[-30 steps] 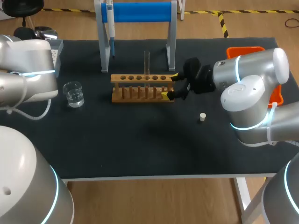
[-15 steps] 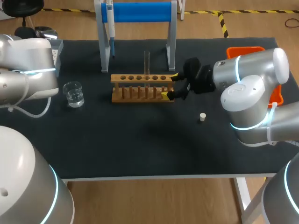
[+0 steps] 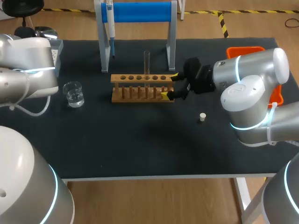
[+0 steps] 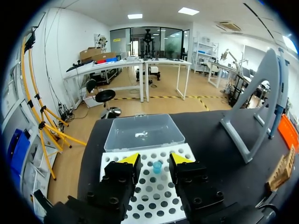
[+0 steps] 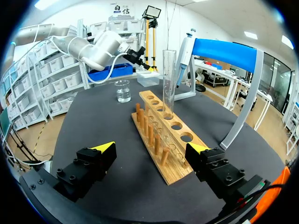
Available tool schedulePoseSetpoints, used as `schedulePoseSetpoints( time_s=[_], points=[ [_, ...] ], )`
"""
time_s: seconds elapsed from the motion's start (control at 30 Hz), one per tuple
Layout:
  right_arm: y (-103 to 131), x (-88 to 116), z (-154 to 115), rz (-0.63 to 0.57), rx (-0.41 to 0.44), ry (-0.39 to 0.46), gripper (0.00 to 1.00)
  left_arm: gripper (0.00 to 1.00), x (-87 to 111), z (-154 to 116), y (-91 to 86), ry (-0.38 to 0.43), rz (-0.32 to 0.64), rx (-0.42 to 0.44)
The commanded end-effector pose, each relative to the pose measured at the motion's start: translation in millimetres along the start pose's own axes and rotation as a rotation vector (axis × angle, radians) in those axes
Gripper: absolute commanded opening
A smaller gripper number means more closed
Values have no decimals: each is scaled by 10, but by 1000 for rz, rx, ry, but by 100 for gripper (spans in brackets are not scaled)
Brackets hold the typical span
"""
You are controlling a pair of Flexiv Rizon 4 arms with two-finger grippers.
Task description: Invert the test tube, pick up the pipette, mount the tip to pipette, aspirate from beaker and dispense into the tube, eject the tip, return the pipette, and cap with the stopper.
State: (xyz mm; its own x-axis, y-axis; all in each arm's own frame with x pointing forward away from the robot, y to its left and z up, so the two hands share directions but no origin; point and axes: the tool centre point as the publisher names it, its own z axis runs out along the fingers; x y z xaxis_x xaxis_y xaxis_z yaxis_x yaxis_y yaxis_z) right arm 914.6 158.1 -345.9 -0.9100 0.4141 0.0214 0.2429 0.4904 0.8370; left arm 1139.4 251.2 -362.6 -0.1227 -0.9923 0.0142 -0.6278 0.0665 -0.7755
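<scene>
A clear test tube [image 3: 146,63] [image 5: 168,84] stands upright in the wooden rack [image 3: 141,87] [image 5: 161,135]. My right gripper [image 3: 170,85] [image 5: 153,148] is open at the rack's right end, one finger on each side of it, and I see no contact. The pipette [image 3: 110,23] [image 5: 183,51] hangs on the blue stand [image 3: 140,11]. My left gripper [image 4: 154,161] is open just above the white tip box [image 4: 154,186], with a single blue tip [image 4: 157,166] below the gap between its fingers. The water beaker [image 3: 74,93] [image 5: 123,91] sits left of the rack. A small white stopper [image 3: 202,117] lies in front of my right arm.
The tip box's clear lid [image 4: 142,132] lies open ahead of the left gripper. An orange bin [image 3: 247,49] stands at the back right, behind my right arm. The stand's grey legs [image 3: 103,46] rise just behind the rack.
My left arm has shifted slightly at the table's left side. The right arm, rack and tube have not moved.
</scene>
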Motion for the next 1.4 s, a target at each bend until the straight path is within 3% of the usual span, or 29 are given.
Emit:
schedulePoseSetpoints(
  time_s=[0.03, 0.6, 1.23, 1.4],
  points=[
    [-7, -4, -8, 0, -2, 2, 100, 38, -15, 57, -2, 1, 0, 0],
    [-7, -4, -8, 0, -2, 2, 100, 34, -8, 64, 10, 2, 2, -7],
    [-7, -4, -8, 0, -2, 2, 100, 14, 16, 60, 28, 3, 3, -18],
    [-7, -4, -8, 0, -2, 2, 100, 1, 19, 64, 30, 3, 2, -19]
  ],
)
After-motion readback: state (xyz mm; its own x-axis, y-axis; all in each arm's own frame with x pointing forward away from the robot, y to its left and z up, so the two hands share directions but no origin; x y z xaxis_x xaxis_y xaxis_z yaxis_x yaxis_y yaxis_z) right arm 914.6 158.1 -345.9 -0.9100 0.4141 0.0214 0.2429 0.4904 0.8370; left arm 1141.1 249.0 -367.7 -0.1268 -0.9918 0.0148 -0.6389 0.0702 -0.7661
